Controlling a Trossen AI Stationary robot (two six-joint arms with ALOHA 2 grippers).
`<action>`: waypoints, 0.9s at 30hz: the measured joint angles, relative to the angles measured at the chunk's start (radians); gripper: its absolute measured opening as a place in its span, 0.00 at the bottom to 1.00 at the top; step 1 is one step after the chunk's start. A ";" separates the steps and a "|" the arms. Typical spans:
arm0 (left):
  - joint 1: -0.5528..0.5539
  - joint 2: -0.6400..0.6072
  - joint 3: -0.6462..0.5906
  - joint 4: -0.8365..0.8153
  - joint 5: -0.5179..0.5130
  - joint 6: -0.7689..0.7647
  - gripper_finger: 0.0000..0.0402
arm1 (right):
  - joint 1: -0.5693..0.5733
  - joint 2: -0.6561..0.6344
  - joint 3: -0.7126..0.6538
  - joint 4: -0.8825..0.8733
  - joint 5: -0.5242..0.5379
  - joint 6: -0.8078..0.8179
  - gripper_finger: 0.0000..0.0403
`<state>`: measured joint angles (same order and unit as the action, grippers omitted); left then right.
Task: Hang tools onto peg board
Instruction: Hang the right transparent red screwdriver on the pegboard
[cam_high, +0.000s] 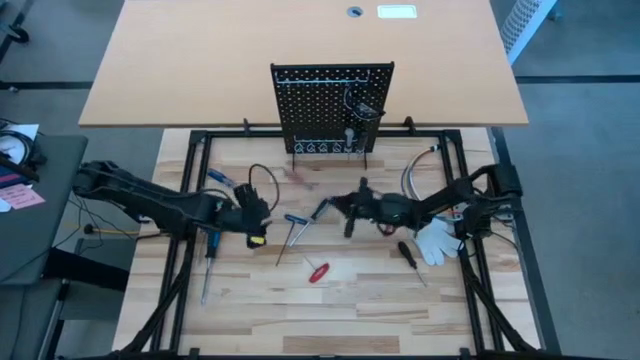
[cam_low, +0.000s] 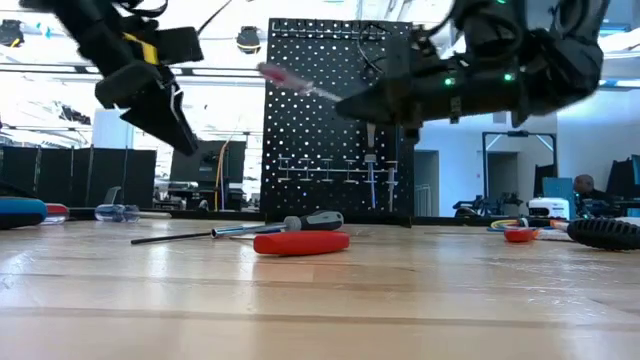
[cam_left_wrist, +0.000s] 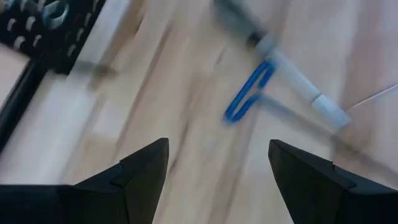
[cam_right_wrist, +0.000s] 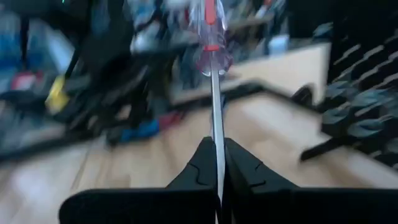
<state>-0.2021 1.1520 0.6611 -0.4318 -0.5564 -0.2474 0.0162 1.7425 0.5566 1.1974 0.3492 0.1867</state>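
The right gripper (cam_right_wrist: 217, 171) is clamped tight on the metal shaft of a screwdriver (cam_right_wrist: 213, 56) with a clear and red handle, holding it up off the table (cam_high: 400, 310) in front of the peg board (cam_high: 325, 105). In the low view the same screwdriver (cam_low: 290, 82) sticks out from the gripper with its handle raised against the board's face (cam_low: 340, 120) (whether it touches the board cannot be told).

The left gripper (cam_left_wrist: 217, 171) hovers above the table with its fingers (cam_left_wrist: 146, 171) partly open and nothing between them. Just beyond it lies a blue-handled hex key, blurred in the wrist view; in the high view that tool (cam_high: 291, 222) lies between the two arms, near the left gripper (cam_high: 256, 222).

The peg board stands upright at the back edge of the wooden table, with a few tools already hung along its lower row. Other tools lie loose on the wood: a small red-handled tool (cam_high: 318, 272) near the middle, a black-handled screwdriver (cam_high: 408, 254) beside a white glove (cam_high: 436, 240) on the right, and a long screwdriver (cam_high: 208, 262) under the left arm.
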 joint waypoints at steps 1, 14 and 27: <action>-0.007 -0.010 -0.040 0.113 0.001 0.018 0.67 | -0.003 0.012 -0.004 0.078 0.022 0.000 0.02; -0.062 0.087 -0.269 0.928 -0.002 0.149 0.67 | -0.065 0.010 0.238 0.371 0.177 -0.246 0.03; -0.076 0.210 -0.268 0.975 0.000 0.128 0.67 | -0.214 0.003 0.345 0.371 0.260 -0.297 0.03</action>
<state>-0.2783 1.3623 0.3927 0.5430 -0.5565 -0.1197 -0.1979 1.7454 0.9020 1.5688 0.6090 -0.1098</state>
